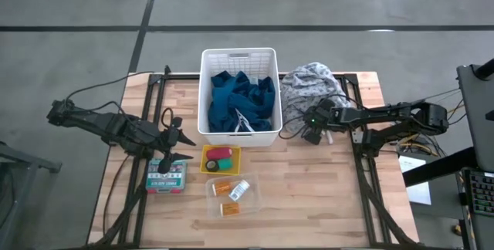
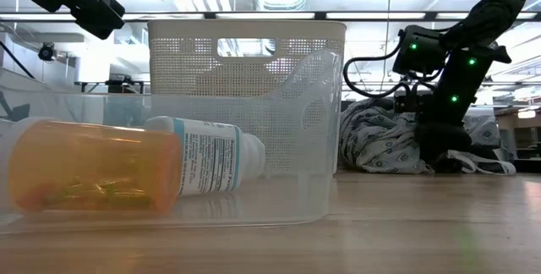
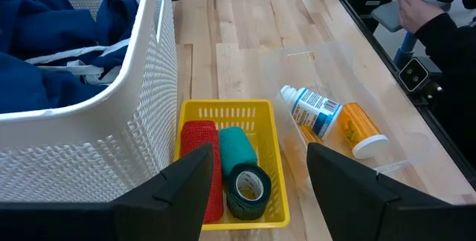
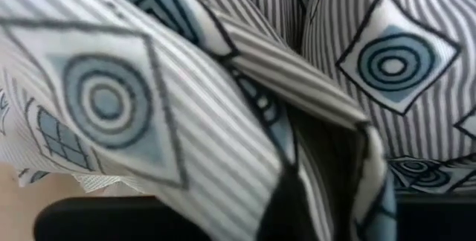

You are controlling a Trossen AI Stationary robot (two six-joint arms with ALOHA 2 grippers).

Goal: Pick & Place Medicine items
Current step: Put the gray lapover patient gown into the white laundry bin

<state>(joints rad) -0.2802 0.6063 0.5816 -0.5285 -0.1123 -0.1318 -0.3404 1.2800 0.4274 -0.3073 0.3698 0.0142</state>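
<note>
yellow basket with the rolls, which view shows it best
The left wrist view: the yellow basket fills the foreground, its red, teal and dark rolls distinct. The high view shows it small beside the white bin. The low and right wrist views miss it.

Premises: a robotics laboratory or test workshop. A butcher-block wooden desk point(image 1: 324, 196) stands on a grey concrete floor point(image 1: 77, 3) marked with dark lines. Two dark robot arms are mounted on black frames at the desk's left and right sides. Loose cabling point(image 1: 421, 138) lies at the right. Overhead strip lights point(image 2: 380, 15) line an open industrial ceiling.
</note>
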